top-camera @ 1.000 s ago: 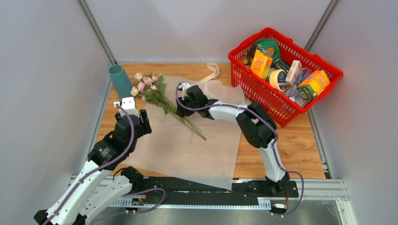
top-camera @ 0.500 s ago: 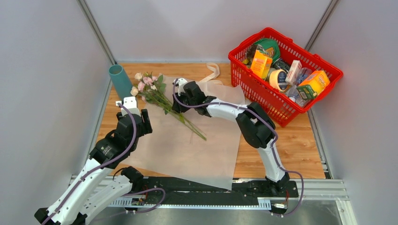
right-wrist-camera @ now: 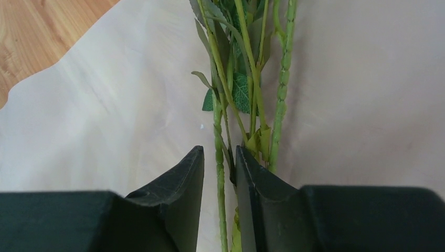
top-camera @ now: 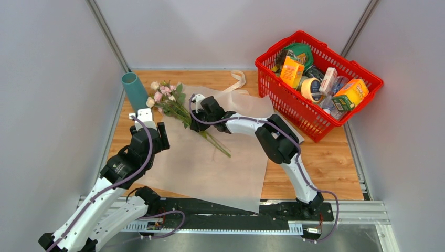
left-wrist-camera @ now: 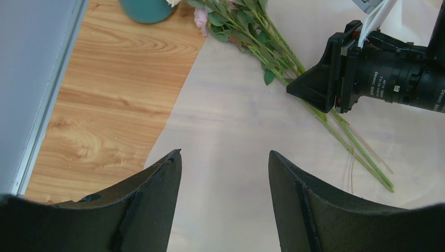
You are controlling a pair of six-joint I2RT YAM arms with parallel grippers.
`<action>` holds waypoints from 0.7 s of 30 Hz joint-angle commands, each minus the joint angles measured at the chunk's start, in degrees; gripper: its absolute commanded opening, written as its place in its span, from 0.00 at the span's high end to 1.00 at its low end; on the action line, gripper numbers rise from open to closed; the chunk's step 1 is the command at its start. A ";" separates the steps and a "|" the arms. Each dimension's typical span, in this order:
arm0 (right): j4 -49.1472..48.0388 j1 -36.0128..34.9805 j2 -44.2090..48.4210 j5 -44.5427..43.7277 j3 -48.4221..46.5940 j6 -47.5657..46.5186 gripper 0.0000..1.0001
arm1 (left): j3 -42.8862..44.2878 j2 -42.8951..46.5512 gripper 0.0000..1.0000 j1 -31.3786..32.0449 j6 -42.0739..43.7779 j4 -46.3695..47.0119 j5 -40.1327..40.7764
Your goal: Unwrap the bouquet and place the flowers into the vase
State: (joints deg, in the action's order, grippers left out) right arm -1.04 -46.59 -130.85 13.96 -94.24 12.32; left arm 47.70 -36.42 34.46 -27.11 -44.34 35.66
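- Flowers (top-camera: 169, 100) lie loose on the opened sheet of white paper (top-camera: 210, 168). The blooms point toward the far left corner and the stems run diagonally toward the near right.
- Vase (top-camera: 135, 89) stands on the bare wood of the worktop (top-camera: 325, 163), off the paper, just beside the blooms on their left.
- Right claw (right-wrist-camera: 219, 157) is down on the stems about midway along (just below the lowest leaves). Its fingers stand close together with one thin stem in the gap, while the other stems pass beside and under the right-hand finger. A sliver of paper shows between that stem and the left-hand finger, so I cannot tell whether anything is pinched.
- Left claw (left-wrist-camera: 225, 168) hovers with its fingers wide apart and nothing between them. It is over the left edge of the paper, nearer the blooms than the arm bases, and touches neither flowers nor vase.
- Ribbon (top-camera: 239, 81) lies loose at the far edge of the paper, beyond the right claw.
- Red basket (top-camera: 294, 113), full of packaged goods, sits at the far right, well apart from the flowers.
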 commanded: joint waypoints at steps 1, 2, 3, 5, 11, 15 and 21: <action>-1.69 -0.08 -0.90 0.20 -2.80 -0.36 0.68 | 0.46 0.39 0.30 -0.18 -0.40 0.30 0.64; -1.69 -0.17 -1.08 -0.07 -2.88 -0.45 0.69 | 0.55 0.30 0.30 -0.18 -0.31 0.30 0.64; -1.60 -0.08 -1.16 -0.16 -2.80 -0.45 0.69 | 0.55 0.39 0.30 -0.18 -0.40 0.30 0.73; -1.60 -0.08 -1.25 -0.51 -2.71 -0.45 0.74 | 0.46 0.39 0.30 -0.18 -0.40 0.30 0.73; -1.69 -0.17 1.03 -1.12 -1.57 0.25 0.91 | 0.46 0.30 0.31 -0.18 -0.48 0.22 0.55; -2.21 -0.08 3.93 -1.04 -0.25 0.87 1.00 | 0.46 0.39 0.31 -0.18 -0.40 0.22 0.55; -3.36 -0.08 8.67 -1.82 3.35 2.01 1.00 | 0.46 0.39 0.31 -0.18 -0.57 0.21 0.46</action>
State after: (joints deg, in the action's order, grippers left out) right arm -1.10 -46.59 -129.03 12.93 -92.47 12.95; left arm 47.70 -36.42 34.46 -27.14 -44.36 35.66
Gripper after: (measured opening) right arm 0.007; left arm 0.695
